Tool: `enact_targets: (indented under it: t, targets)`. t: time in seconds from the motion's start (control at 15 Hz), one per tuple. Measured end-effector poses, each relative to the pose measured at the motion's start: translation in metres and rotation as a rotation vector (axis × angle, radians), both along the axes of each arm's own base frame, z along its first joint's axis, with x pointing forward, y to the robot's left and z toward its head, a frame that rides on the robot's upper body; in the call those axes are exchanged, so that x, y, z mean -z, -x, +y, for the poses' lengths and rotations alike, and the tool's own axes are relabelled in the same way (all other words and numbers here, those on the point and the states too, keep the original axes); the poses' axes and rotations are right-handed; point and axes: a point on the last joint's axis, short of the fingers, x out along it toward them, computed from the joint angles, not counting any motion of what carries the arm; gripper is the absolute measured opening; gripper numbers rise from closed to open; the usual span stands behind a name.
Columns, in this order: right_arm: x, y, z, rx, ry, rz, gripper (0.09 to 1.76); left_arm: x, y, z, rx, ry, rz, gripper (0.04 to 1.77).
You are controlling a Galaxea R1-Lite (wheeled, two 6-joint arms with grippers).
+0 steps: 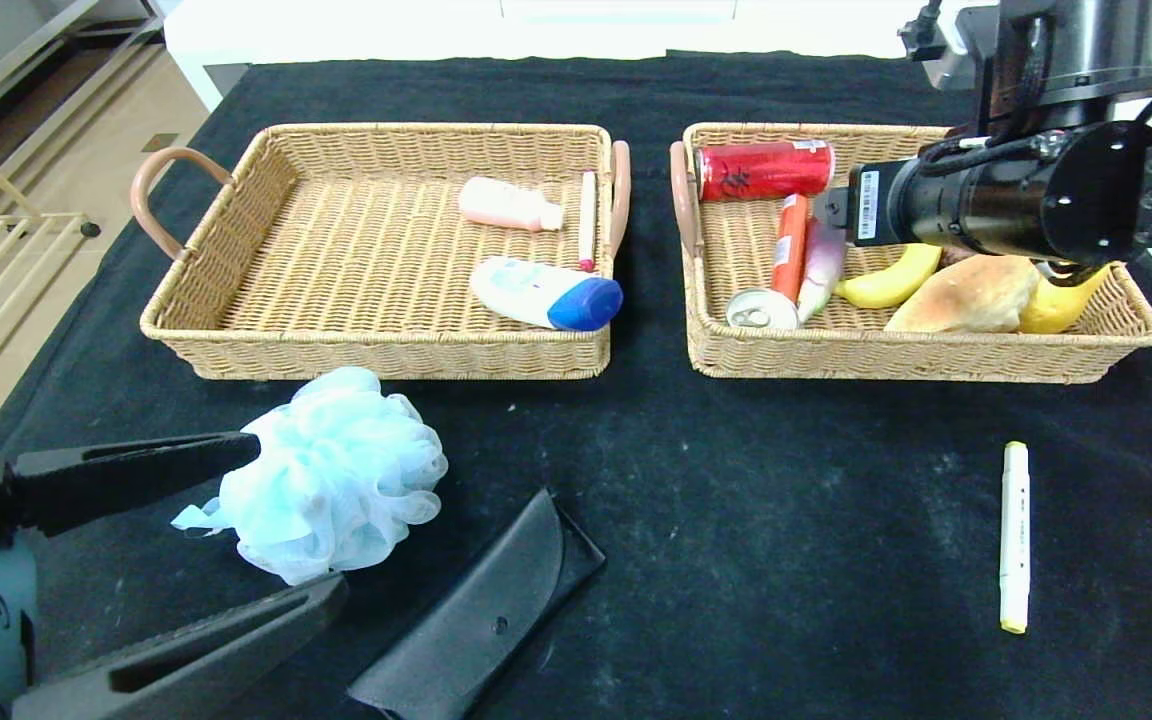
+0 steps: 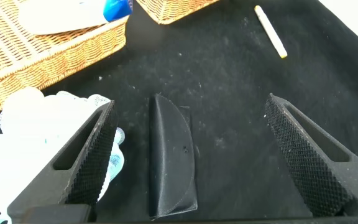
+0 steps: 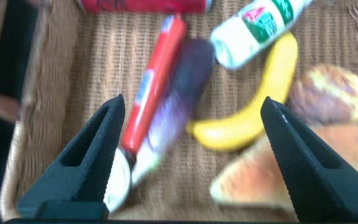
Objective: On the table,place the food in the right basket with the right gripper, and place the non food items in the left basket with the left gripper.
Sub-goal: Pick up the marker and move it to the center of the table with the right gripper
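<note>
Right gripper [image 3: 188,155]: jaws spread, grasping nothing, above right basket [image 1: 1126,330]; its arm hides part of 1 banana [image 1: 886,283]. Left gripper [image 2: 188,155]: jaws spread, straddling glasses case [image 2: 173,165].

2 wicker baskets [image 1: 236,340] sit on the bench. 2 bottles [image 1: 548,292], 1 pink-tipped pen [image 1: 587,220], 1 bath pouf [image 1: 334,472], 1 glasses case [image 1: 481,615], 1 marker [image 1: 1014,535]. 2 cans [image 1: 764,168], 1 sausage stick [image 1: 789,247], 1 eggplant [image 1: 820,268], 2 bananas [image 1: 891,282], 2 bread rolls [image 1: 966,296].
</note>
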Motion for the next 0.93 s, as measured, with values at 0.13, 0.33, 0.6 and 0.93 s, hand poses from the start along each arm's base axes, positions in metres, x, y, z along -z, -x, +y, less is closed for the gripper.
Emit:
enact_targets:
  t: [0.13, 0.33, 0.6, 0.93]
  targets:
    - [0.0, 0.018, -0.007, -0.001, 0.006, 0.021, 1.63, 0.0, 0.0, 0.0, 0.0, 0.001, -0.001, 1.72]
    - [0.0, 0.038, -0.02, 0.036, 0.003, 0.04, 1.66, -0.001, 0.001, 0.0, 0.0, 0.002, -0.003, 1.72]
    - [0.006, 0.066, -0.038, 0.09, -0.045, 0.116, 1.68, -0.001, 0.001, 0.001, 0.001, -0.001, -0.008, 1.72]
    - [0.013, 0.11, -0.057, 0.105, -0.186, 0.33, 1.69, -0.001, 0.001, 0.001, 0.002, -0.001, -0.008, 1.72]
